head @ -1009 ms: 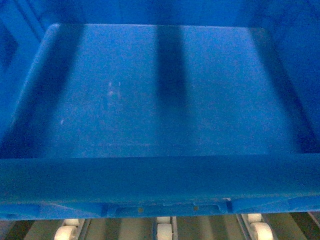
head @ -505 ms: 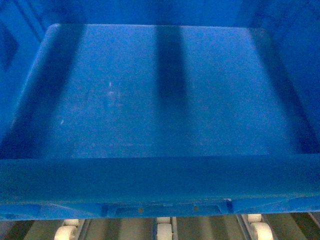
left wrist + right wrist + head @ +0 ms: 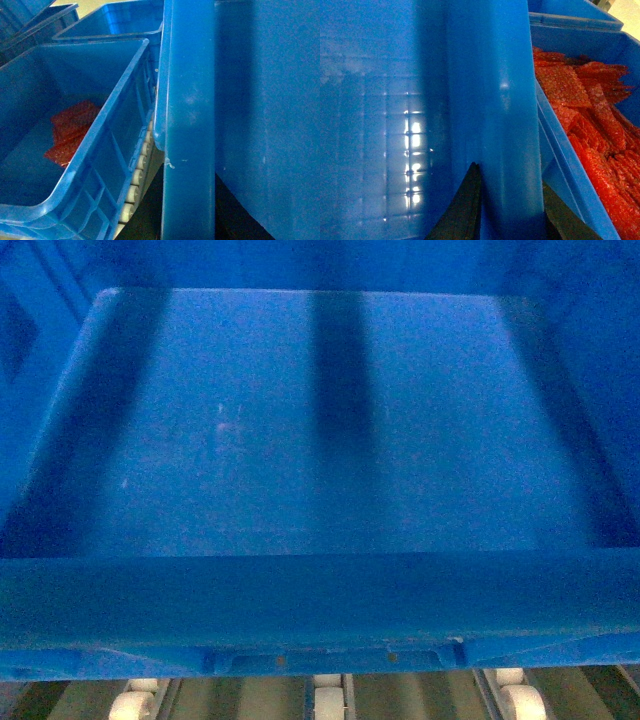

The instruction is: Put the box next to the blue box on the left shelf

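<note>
The box (image 3: 320,440) fills the head view, its floor open and its near rim low in the frame. My left gripper (image 3: 189,220) is shut on its left rim (image 3: 190,125), one dark finger on each side of the wall. My right gripper (image 3: 512,210) is shut on the right rim (image 3: 495,100), black fingers (image 3: 465,210) pinching it. The other blue box (image 3: 115,145) stands just left of it, a narrow gap apart, with red packets (image 3: 70,132) inside. Both rest over the left shelf, whose white rollers (image 3: 137,175) (image 3: 328,702) show beneath.
On the right side another blue crate (image 3: 555,145), heaped with red packets (image 3: 590,115), sits close against the held box. More blue crates (image 3: 115,20) stand behind the left neighbour.
</note>
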Robot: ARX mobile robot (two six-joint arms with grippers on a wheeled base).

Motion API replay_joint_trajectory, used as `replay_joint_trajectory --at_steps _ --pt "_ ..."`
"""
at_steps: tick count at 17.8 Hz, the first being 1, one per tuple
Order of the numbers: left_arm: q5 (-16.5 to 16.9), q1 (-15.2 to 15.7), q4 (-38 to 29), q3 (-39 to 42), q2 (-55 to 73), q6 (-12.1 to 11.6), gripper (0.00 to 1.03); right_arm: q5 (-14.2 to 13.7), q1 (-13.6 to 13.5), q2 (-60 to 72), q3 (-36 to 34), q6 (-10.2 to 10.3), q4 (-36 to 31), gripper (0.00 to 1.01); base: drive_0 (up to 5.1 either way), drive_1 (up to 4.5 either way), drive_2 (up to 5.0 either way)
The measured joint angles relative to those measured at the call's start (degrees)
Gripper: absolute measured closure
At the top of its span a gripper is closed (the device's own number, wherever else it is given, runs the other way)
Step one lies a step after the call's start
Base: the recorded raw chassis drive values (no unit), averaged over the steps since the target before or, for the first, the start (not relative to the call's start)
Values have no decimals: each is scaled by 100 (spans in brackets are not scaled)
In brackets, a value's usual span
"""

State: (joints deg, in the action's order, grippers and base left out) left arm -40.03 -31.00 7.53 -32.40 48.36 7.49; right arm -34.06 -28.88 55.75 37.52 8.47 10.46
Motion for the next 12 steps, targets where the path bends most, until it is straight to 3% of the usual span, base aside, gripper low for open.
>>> replay_joint_trajectory --at_steps 12 --pt "0 0 0 0 0 0 92 2 0 0 0 0 0 84 0 0 0"
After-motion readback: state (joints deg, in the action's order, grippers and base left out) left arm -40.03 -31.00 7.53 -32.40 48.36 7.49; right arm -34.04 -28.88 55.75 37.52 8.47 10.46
